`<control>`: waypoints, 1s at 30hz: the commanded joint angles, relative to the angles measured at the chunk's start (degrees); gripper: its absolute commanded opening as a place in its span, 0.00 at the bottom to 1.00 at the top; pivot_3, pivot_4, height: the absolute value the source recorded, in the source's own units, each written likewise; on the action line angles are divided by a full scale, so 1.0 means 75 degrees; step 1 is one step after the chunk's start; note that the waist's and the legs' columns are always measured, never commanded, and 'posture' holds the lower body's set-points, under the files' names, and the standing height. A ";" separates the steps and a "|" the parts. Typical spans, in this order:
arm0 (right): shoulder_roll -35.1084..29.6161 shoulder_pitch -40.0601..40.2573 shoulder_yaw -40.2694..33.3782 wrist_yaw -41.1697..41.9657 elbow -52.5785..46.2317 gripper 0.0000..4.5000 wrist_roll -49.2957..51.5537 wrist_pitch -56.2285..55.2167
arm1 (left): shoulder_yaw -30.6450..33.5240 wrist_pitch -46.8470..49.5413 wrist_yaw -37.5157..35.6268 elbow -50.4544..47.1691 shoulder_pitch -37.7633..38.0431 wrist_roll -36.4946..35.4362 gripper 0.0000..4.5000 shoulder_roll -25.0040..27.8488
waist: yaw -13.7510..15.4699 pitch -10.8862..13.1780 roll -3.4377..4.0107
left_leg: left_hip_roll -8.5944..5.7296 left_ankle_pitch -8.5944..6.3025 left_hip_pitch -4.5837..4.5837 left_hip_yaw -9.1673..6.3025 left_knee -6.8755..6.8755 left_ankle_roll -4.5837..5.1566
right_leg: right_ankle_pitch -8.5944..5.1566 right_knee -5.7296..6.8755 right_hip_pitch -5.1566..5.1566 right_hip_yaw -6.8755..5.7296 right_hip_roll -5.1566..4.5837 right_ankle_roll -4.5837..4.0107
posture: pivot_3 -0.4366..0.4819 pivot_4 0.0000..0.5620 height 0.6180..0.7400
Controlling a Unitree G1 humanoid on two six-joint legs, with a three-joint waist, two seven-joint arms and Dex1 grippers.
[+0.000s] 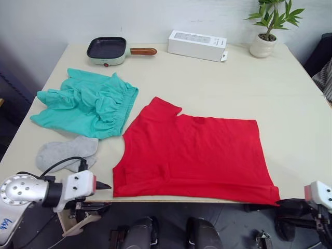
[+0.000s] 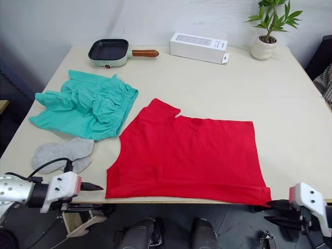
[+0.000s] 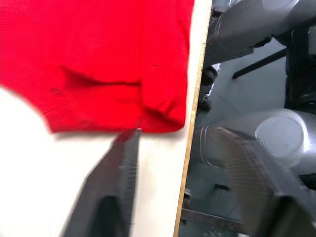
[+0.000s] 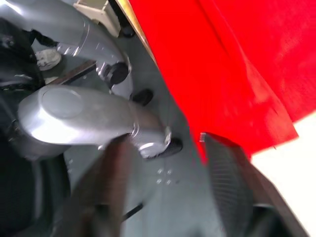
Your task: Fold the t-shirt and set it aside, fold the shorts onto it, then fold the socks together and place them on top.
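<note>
t-shirt [image 1: 194,155]: smooth red cotton, flat on the near part of the pale table [image 1: 270,93], hem overhanging its edge
shorts [image 1: 88,104]: rumpled teal, gathered waistband, far-left
socks [image 1: 67,153]: soft grey, beside the shirt
left tool [image 3: 180,163]: ribbed fingers spread at the shirt's corner
right tool [image 4: 168,173]: fingers spread beneath the hanging hem

Head stereo pair: high, facing forward and down over the whole pale beige tabletop [image 1: 218,88]; both eyes share it.
Left wrist: close, along the near table edge at a corner of the bright red cotton t-shirt [image 3: 94,59].
Right wrist: close, at the shirt's other near corner.
</note>
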 commanded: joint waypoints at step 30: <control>0.2459 -1.2145 0.3819 -0.3568 1.0801 1.00 -0.3391 -0.1301 | -0.3469 -0.0370 0.2850 1.1666 -1.1055 0.2780 1.00 -0.4736 | -0.0158 0.0075 -0.0062 | 0.0002 0.0093 -0.0123 0.0063 0.0165 0.0021 | 0.0023 0.0234 -0.0141 -0.0009 0.0097 0.0044 | 0.48 0.27 1.00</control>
